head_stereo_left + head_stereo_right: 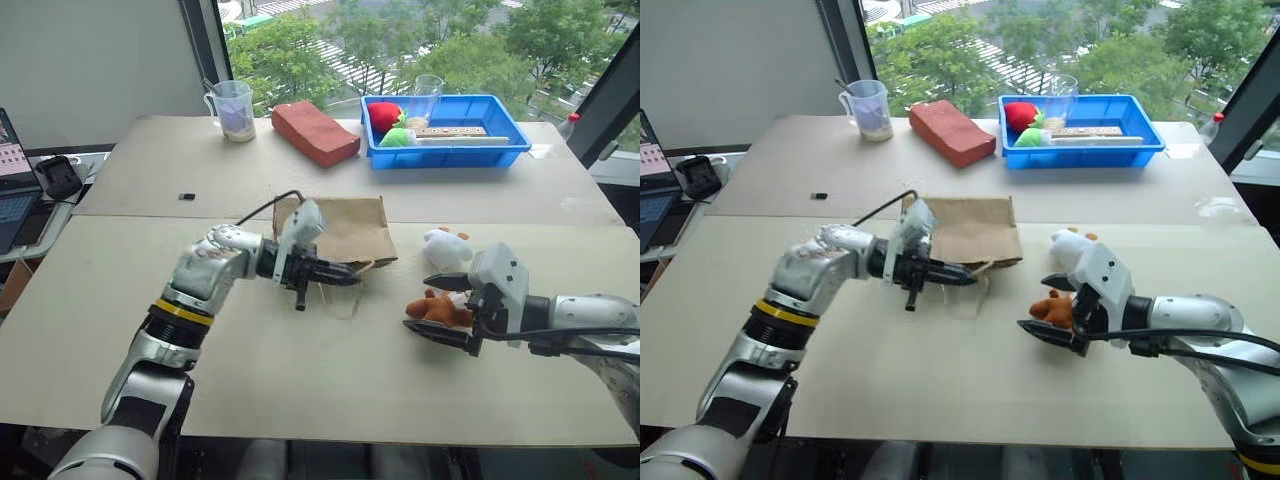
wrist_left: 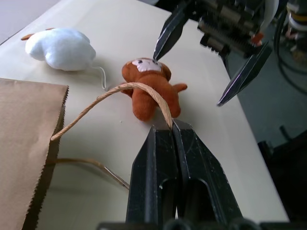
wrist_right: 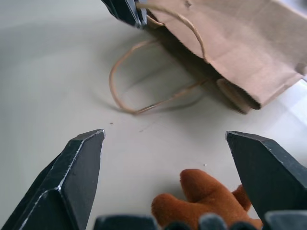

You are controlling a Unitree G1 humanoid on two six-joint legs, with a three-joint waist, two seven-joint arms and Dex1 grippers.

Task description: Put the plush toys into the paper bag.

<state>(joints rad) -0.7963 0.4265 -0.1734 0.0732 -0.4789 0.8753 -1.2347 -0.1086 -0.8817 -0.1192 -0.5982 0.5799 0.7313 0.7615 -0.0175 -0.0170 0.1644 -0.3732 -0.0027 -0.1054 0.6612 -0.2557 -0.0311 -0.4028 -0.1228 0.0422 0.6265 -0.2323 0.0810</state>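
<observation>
The flat brown paper bag (image 1: 345, 228) lies on the pale wooden table (image 1: 300, 370), with its open end toward the robot. The left gripper (image 2: 171, 125) is pinched tight on one of the bag's thin twine handles (image 2: 115, 96), and that loop is lifted up off the table. The other twine handle (image 3: 139, 81) lies flat on the table beside the bag's mouth. The small orange-brown plush monkey with a pale face (image 2: 149, 88) lies on the table just to the right of the bag. The right gripper (image 1: 440, 308) has its two black fingers spread wide, one on each side of the monkey, and it is not squeezing the toy. The fluffy white plush toy with small orange bits (image 1: 446, 247) sits on the table a little farther back, near the monkey. Far back on the table stand a blue plastic tray (image 1: 500, 150), a reddish-brown brick-shaped block (image 1: 315, 132) and a clear plastic measuring cup (image 1: 234, 109).
</observation>
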